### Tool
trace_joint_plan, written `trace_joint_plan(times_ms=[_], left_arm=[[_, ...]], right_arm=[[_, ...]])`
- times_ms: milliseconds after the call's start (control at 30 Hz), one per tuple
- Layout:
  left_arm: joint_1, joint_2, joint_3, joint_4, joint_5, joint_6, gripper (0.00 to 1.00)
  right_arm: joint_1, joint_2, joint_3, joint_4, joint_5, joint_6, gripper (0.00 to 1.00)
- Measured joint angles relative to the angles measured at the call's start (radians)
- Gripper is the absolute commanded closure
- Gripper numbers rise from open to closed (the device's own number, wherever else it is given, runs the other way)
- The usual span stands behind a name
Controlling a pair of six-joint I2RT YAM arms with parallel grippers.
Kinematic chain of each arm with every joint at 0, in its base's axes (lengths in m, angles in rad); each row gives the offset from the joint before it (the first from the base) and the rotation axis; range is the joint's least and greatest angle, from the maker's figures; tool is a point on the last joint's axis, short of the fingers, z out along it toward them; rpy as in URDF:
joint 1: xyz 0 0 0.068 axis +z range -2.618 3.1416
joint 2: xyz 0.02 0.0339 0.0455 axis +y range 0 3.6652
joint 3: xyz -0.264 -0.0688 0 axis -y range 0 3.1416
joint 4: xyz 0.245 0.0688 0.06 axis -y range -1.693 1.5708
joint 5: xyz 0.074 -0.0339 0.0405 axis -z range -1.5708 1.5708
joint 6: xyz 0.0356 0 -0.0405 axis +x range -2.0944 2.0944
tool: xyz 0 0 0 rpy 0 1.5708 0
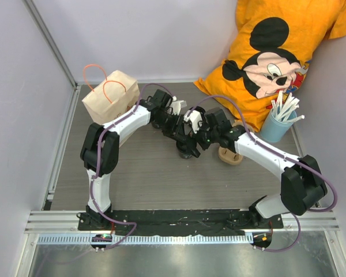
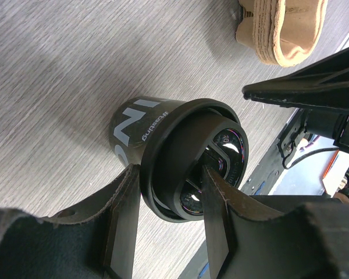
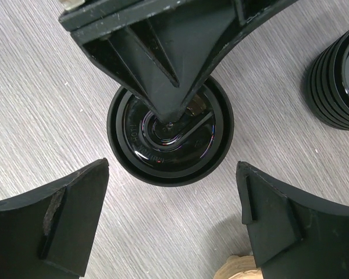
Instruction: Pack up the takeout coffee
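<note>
Black takeout coffee, lid on, stands mid-table, caught at the rim by the left gripper.

Rests upright on the grey wood-grain table, between the two arms. Left gripper clenched on the lid: one finger outside the rim, the other pressed onto the lid's sunken top. Right gripper released and spread wide just above the cup, both fingers clear of it. Beige pulp carrier near on the table; brown paper bag well apart at the far left.
</note>
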Motion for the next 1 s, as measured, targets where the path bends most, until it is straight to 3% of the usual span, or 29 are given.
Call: trace_joint_plan(times_ms=[1000], left_arm=[[0.000, -0.002, -0.003, 0.001, 0.001, 0.001, 1.00]], right_arm=[[-0.003, 0.069, 0.012, 0.004, -0.043, -0.035, 0.13]])
